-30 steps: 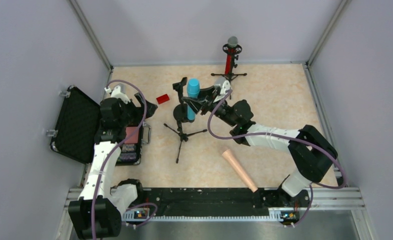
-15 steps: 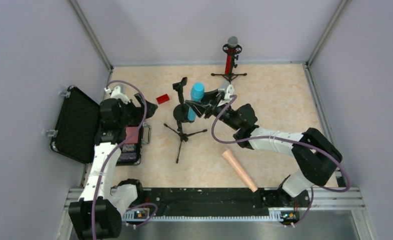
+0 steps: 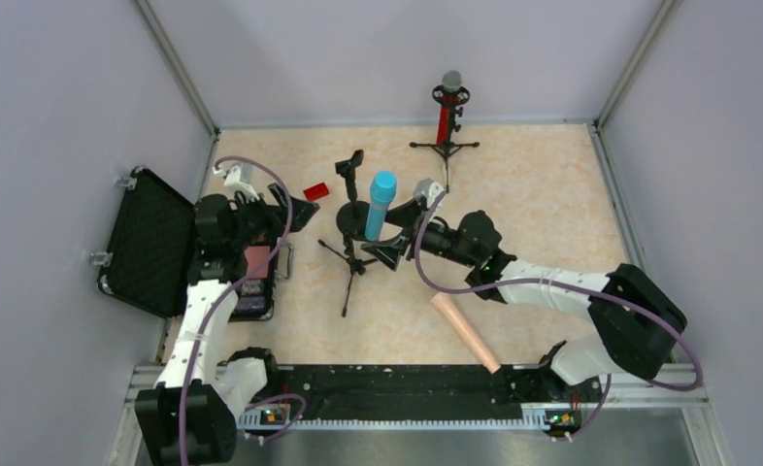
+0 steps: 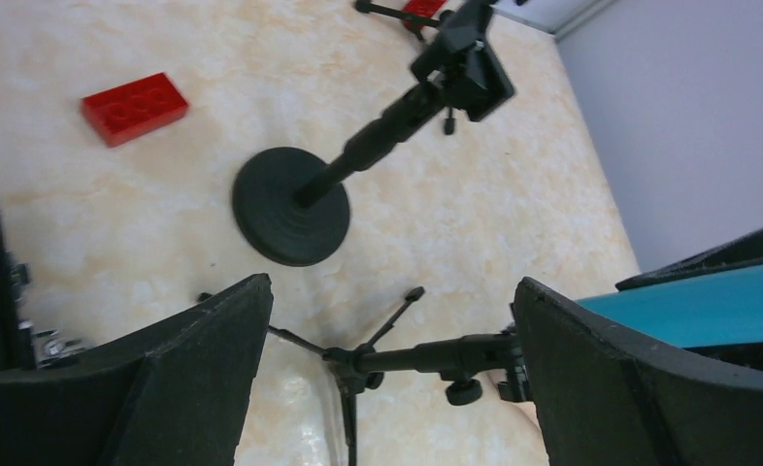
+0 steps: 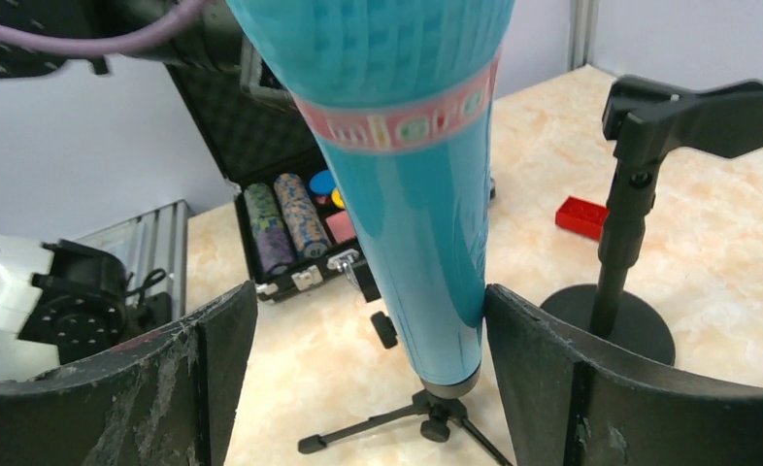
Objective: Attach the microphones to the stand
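the right gripper is spread wide, gripping nothing. the cyan-blue microphone is seen upright between its fingers, at frame centre, standing on the tripod stand. the left gripper is likewise held wide and empty. the red microphone is clipped upright at upper centre. the peach-pink microphone is laid flat at lower right.

Cyan microphone: smooth glossy plastic, grid-textured head. Round-base stand: matt black. Tabletop: marbled, slight sheen. Right gripper fingers: matt black, scuffed.
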